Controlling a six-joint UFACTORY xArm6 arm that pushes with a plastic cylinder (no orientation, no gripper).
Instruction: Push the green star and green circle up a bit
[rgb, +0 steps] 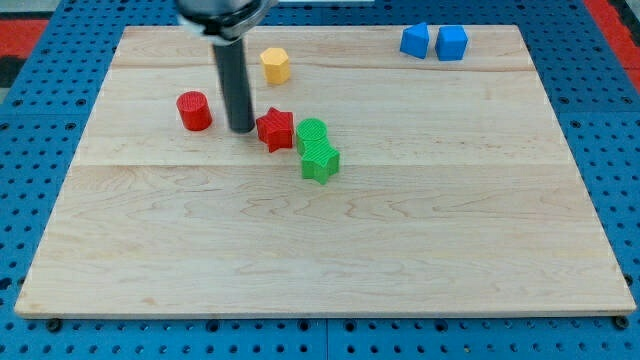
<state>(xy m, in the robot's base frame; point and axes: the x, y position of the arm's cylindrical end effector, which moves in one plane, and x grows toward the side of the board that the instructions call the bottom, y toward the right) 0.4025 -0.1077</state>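
Green star and green circle, touching, appear light, rigid, easily slid; tip, no hand, best contacts the star's lower face.

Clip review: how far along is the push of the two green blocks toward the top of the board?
Nothing looks done: the green circle block and green star block sit touching each other mid-board, well below the top edge. In hand: my tip stands at the red star block's left, between it and the red cylinder block, not below the greens. Left: get under both and push up.
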